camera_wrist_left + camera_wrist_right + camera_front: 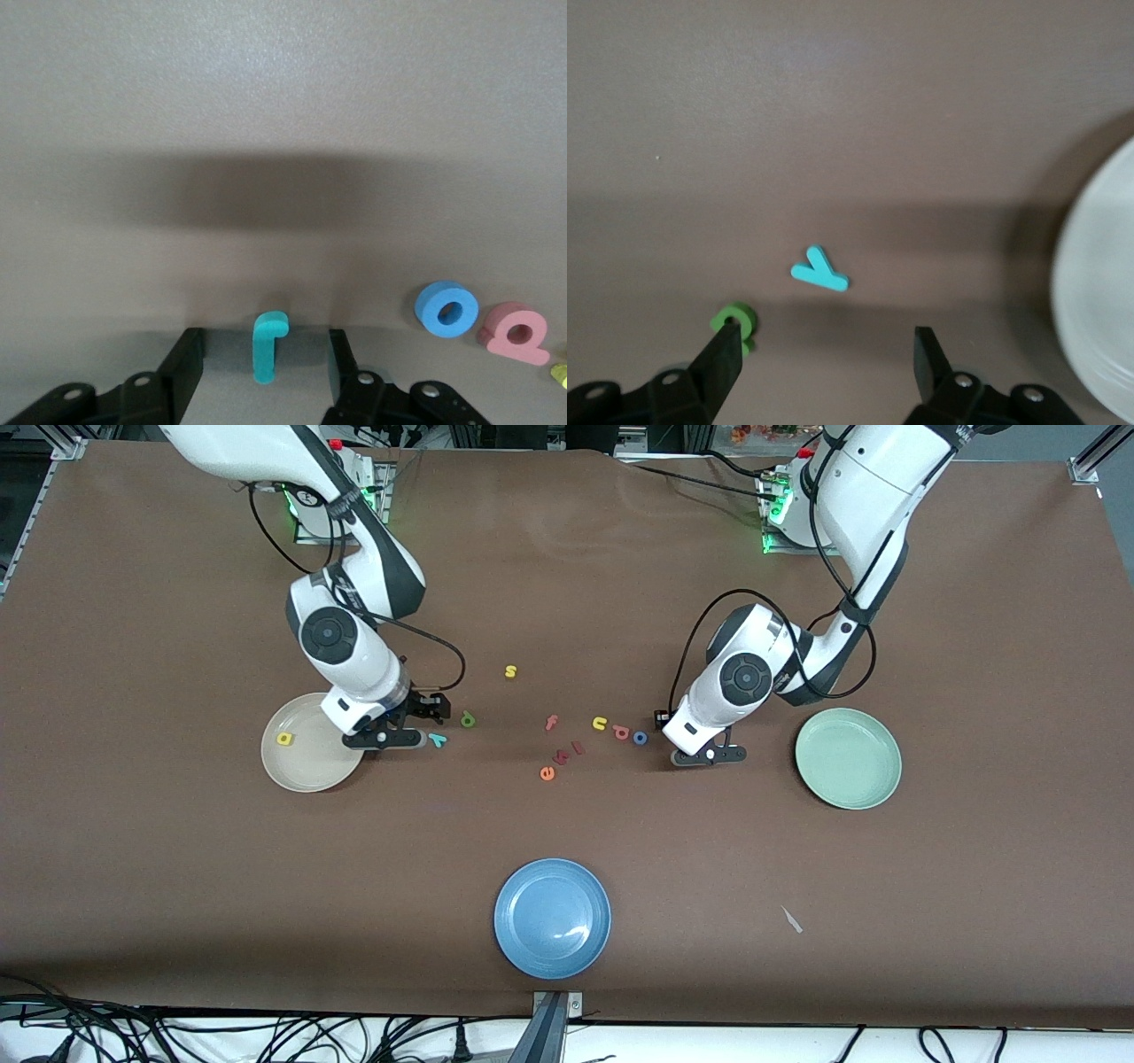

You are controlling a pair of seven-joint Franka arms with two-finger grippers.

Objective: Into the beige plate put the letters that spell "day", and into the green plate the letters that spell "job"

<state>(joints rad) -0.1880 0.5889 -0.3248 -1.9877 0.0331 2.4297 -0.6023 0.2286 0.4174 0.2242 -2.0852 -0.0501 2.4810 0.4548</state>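
My left gripper (707,755) (263,363) is down at the table, open, its jaws standing either side of the teal "j" (268,347) without touching it. The blue "o" (640,737) (446,308) and orange-pink "b" (620,732) (516,332) lie just beside it. The green plate (848,758) holds nothing. My right gripper (383,738) (827,341) is open and holds nothing, at the rim of the beige plate (306,766) (1099,292). The yellow "a" (284,738) lies in that plate. The teal "y" (437,739) (819,270) and green "d" (468,719) (733,319) lie on the table close by.
A blue plate (552,918) sits near the table's front edge. Mid-table lie a yellow "s" (510,671), pink "f" (551,723), yellow "u" (600,723), red-orange "e" (547,773) and two small reddish letters (568,753). A pale scrap (791,919) lies nearer the front camera.
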